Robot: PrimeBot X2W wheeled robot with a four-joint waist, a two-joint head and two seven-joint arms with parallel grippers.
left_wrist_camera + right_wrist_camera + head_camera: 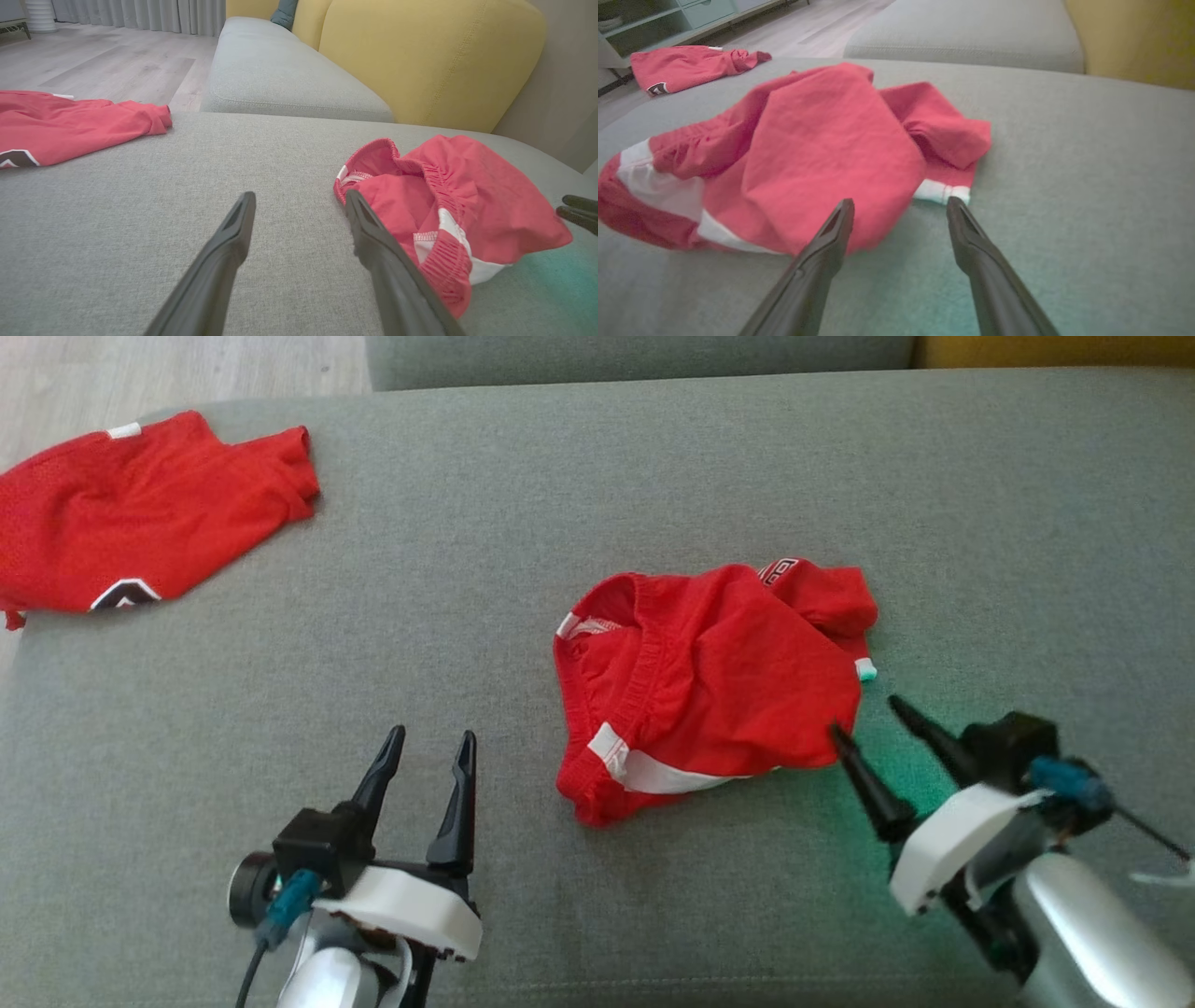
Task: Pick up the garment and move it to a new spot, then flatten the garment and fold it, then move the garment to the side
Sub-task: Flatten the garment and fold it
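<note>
A crumpled pair of red shorts (709, 681) with white trim and an elastic waistband lies in a heap on the grey cushion (653, 467), right of centre. My right gripper (870, 719) is open at the heap's lower right edge, one fingertip over the cloth but not yet touching it; the right wrist view has the shorts (808, 154) just past the spread fingers (831, 233). My left gripper (434, 742) stands open on bare cushion, left of the shorts and apart from them. The left wrist view shows the shorts (448, 200) beside its right finger (373, 238).
A second red garment (131, 513) with a dark and white mark lies spread at the cushion's far left corner. Behind stand another grey seat (280, 70) and a yellow backrest (430, 56). Wooden floor (93, 60) lies beyond the left edge.
</note>
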